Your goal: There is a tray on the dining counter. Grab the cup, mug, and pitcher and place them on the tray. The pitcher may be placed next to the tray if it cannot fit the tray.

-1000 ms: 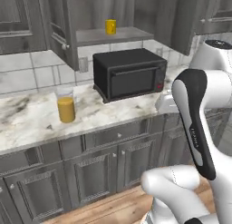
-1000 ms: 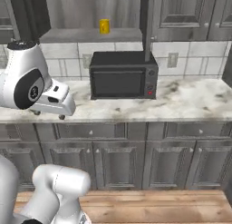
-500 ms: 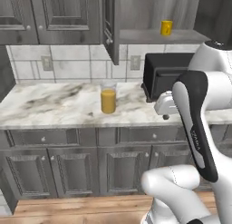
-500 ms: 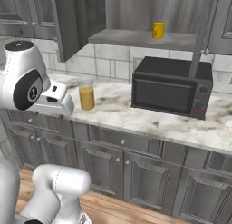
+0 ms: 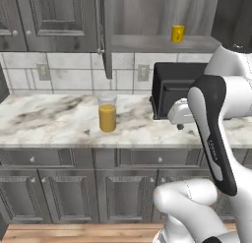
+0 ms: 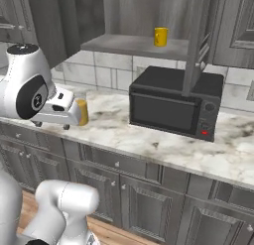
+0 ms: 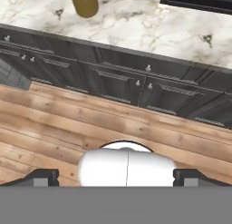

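My gripper (image 7: 116, 177) is spread wide, empty. The clear glass pitcher of orange liquid (image 5: 107, 112) stands on the marble worktop (image 5: 59, 124), at 11 o'clock in my hand view. I should centre both fingers around its body before closing, keeping it upright.

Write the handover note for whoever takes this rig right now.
Pincer: open, holding nothing, aimed down at the floor in front of the cabinets.
Pitcher: upright on the marble worktop, left of the microwave, untouched.
Mug: on the open cabinet shelf above the microwave.
Done: nothing picked up or placed yet.
Left: fetch the pitcher and mug, find the cup, and carry all three to the tray on the dining counter; set the pitcher beside the tray if it won't fit.
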